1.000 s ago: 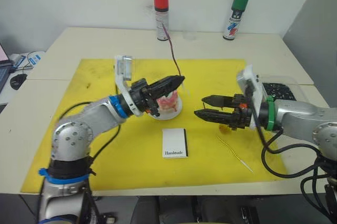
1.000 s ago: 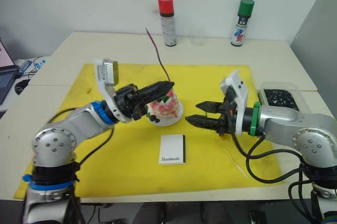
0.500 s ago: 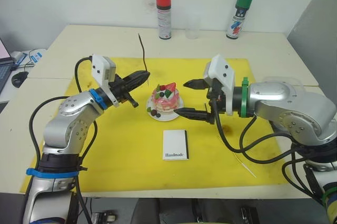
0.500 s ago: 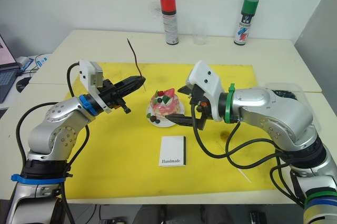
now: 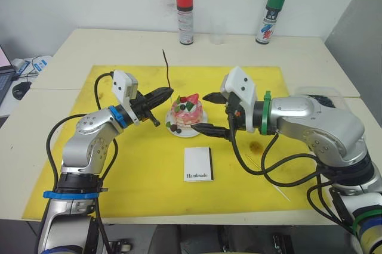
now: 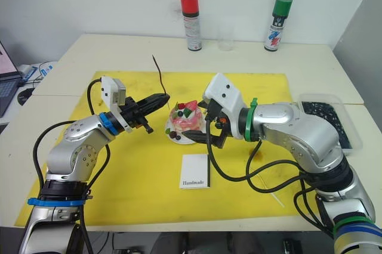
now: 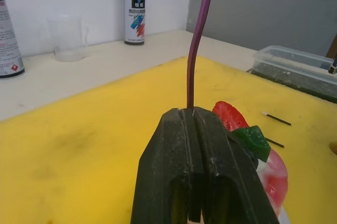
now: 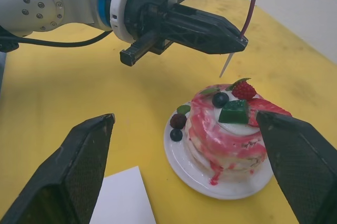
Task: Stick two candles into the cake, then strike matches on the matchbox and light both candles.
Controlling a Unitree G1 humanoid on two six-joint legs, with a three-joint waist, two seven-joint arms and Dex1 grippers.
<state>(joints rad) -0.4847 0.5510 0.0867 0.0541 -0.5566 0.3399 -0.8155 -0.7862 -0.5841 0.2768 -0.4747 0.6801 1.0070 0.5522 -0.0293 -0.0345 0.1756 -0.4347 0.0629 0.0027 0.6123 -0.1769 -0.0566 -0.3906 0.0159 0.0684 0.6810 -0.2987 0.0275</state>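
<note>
Left wrist view: the left gripper (image 7: 190, 112) is clenched, its two black fingers pressed flat together on the lower end of a candle (image 7: 199, 34), which rises near upright from the fingertips and curves slightly before the frame cuts off its top. Just beyond the fingertips sit the cake's strawberry and green topping. Two matches (image 7: 275, 119) lie on the yellow mat (image 7: 79, 145) past the cake; the nearer one is partly hidden behind the topping.

Right wrist view: the right gripper (image 8: 192, 169) is spread wide, holding nothing, one finger on each side of the cake (image 8: 227, 129) and its small white plate (image 8: 197, 174), touching neither. The pale lower tip of the held candle hangs just above the cake's top, apart from it. A white corner of the matchbox (image 8: 126, 200) shows near the plate, mostly cut off.

Left eye view: the cake sits near the middle of the mat on the table (image 5: 89, 42), between the two grippers. The left gripper reaches in from the robot's left, the candle standing up from it above the cake's left edge. The matchbox lies flat on the mat, in front of the cake and apart from it. The second candle (image 5: 271, 181) lies on the mat toward the robot's right, thin and hard to follow along its length. A red-capped spray can (image 5: 185, 15) and a green-capped spray can (image 5: 265, 16) stand at the far edge of the table. A clear tray (image 5: 322, 98) of dark contents sits beyond the mat's right edge, partly hidden by the right arm.
</note>
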